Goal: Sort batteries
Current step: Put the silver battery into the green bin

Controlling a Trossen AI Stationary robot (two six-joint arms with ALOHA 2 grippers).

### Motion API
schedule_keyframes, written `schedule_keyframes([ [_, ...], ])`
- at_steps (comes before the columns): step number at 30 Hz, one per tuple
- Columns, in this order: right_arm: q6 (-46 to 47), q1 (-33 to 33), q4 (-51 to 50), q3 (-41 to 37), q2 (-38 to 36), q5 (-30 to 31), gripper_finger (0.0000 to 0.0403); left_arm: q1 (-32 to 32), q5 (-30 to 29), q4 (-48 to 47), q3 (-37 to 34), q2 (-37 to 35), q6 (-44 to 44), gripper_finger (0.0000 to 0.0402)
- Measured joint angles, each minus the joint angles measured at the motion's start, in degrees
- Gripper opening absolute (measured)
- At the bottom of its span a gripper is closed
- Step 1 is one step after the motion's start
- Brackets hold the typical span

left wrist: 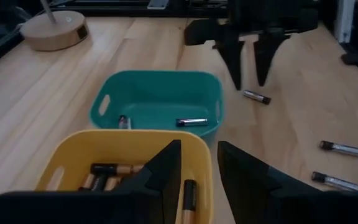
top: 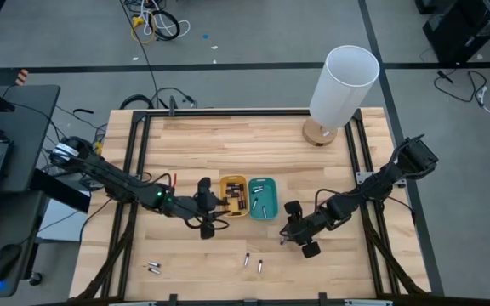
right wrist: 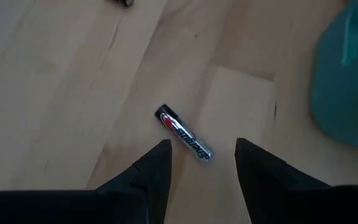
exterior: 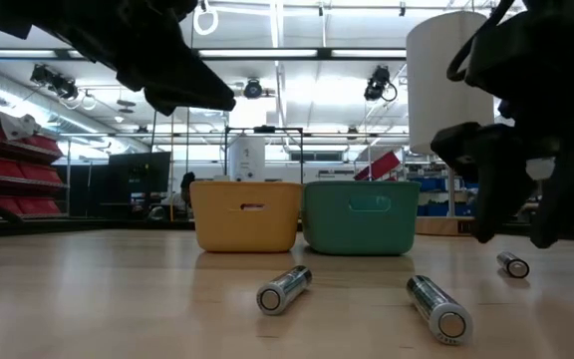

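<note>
My left gripper (left wrist: 199, 163) hangs open over the near end of the yellow tray (left wrist: 73, 155), which holds several dark and gold batteries (left wrist: 107, 168). Beside it, the teal tray (left wrist: 157, 93) has a few silvery batteries (left wrist: 191, 122) lying on its floor. My right gripper (right wrist: 202, 155) is open and points down over a single silvery battery (right wrist: 184, 134) that lies flat on the table just right of the teal tray. Its fingers stand on either side of and above that battery without touching it. More loose batteries (exterior: 284, 289) (exterior: 436, 307) lie near the table's near edge.
A white lamp (top: 340, 85) on a round wooden base stands at the far right of the table. Two loose batteries (top: 253, 262) lie near the middle of the near edge and another pair (top: 154, 268) at the near left. Black frame rails (top: 139, 153) run along the table's sides.
</note>
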Motion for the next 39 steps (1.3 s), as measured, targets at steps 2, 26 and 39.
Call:
schedule_keyframes([
  [2,0.65,0.01,0.17,-0.03,0.00,-0.07,0.0163,0.00,1.77,1.44,0.00,0.05,-0.15,0.0119],
  [26,-1.11,-1.11,7.06,0.08,6.19,-2.44,0.0057,0.00,3.07,18.35,0.02,7.64,1.66,0.0119],
  [39,5.71,-1.97,15.72,-0.07,3.91,4.14,0.0007,0.76,4.35,29.42,0.29,16.06,1.45,0.0140],
])
